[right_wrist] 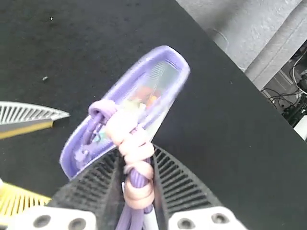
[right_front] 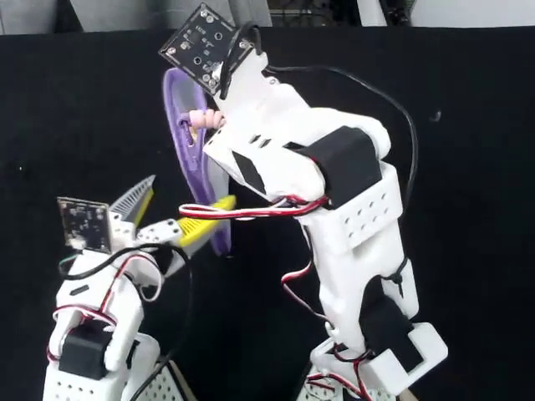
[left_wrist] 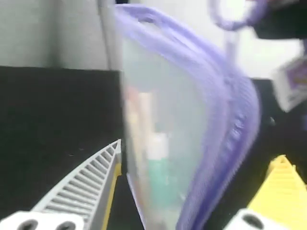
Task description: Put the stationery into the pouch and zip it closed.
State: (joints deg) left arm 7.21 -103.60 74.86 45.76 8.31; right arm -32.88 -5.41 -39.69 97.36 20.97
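No word, number or sign can be read anywhere in the scene. A small white tag (left_wrist: 290, 87) beside the zip edge of the purple pouch (left_wrist: 192, 124) carries purple print, too blurred to make out.

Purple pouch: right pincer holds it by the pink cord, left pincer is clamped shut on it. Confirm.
Wrong on the left pincer: it is open, with one finger on either side of the purple pouch, as the left wrist view shows. The right pincer does hold the pink cord.
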